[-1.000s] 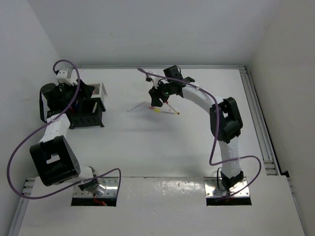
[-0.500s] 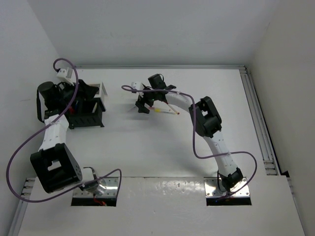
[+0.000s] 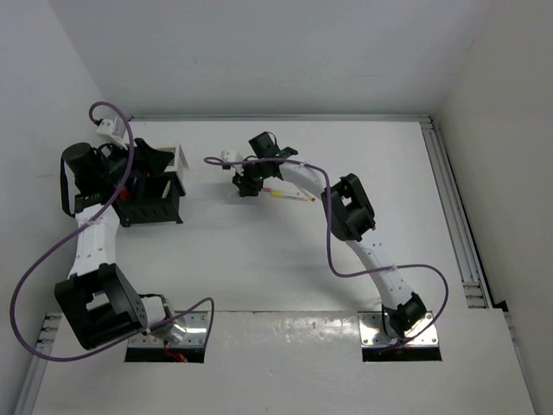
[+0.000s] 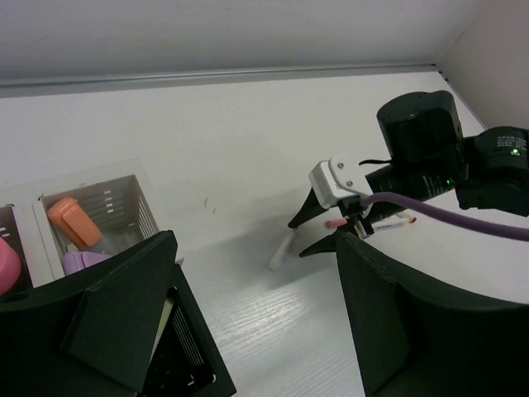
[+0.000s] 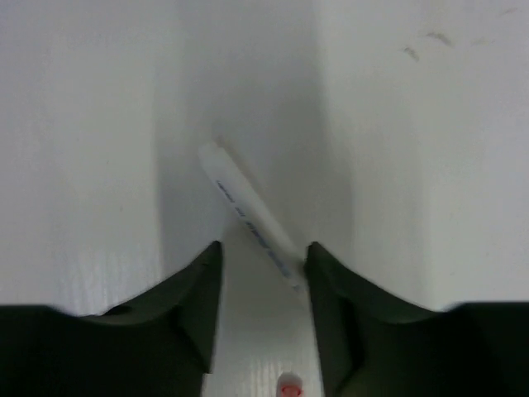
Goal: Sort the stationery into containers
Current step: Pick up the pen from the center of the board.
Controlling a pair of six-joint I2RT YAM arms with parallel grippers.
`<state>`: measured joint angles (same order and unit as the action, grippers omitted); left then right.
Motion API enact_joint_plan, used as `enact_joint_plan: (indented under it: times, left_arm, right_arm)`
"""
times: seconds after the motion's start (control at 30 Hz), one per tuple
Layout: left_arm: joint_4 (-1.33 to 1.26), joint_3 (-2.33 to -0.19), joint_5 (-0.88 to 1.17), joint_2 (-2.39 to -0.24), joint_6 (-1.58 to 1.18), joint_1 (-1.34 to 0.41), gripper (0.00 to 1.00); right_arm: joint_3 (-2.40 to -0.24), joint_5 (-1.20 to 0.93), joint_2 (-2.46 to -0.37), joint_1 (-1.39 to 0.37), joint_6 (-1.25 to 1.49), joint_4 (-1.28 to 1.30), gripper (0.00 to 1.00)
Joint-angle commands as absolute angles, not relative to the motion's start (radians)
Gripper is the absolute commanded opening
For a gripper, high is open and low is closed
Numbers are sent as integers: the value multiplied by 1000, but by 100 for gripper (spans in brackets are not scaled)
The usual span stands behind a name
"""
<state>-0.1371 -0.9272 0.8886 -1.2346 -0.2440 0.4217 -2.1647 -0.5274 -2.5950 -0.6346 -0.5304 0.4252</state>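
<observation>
A white pen (image 5: 248,217) lies flat on the table, and my open right gripper (image 5: 264,248) is low over it with one finger on each side. The pen also shows in the left wrist view (image 4: 281,250), below the right gripper (image 4: 299,238). In the top view the right gripper (image 3: 244,185) hides it. A red-tipped pen (image 4: 335,223) and a white marker (image 4: 397,219) lie just behind that gripper, and show from above as pens (image 3: 291,195). My left gripper (image 3: 149,162) is open and empty above the black organizer (image 3: 155,206) and white bin (image 3: 179,158).
The white bin (image 4: 124,198) holds an orange piece (image 4: 74,222) and a pale purple piece (image 4: 83,260). A pink item (image 4: 4,266) sits at the left edge. Purple cables loop off both arms. Walls close in at the back and both sides.
My right gripper has moved left, away from the pens lying together, and come down over the lone white pen. My left arm has risen slightly over the containers.
</observation>
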Motion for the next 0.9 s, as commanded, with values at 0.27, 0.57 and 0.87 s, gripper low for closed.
enact_joint_plan:
  times: [0.27, 0.57, 0.87]
  left_arm:
    - [-80, -1005, 920, -1207, -198, 428, 84]
    - [-55, -1008, 907, -1163, -161, 408, 84]
    - [-24, -982, 985, -1105, -84, 393, 86]
  right_arm:
    - [-1984, -531, -2438, -666, -771, 825, 17]
    - [-1616, -286, -2214, -761, -729, 637, 19]
    - [-1525, -137, -2203, -807, -709, 669, 22]
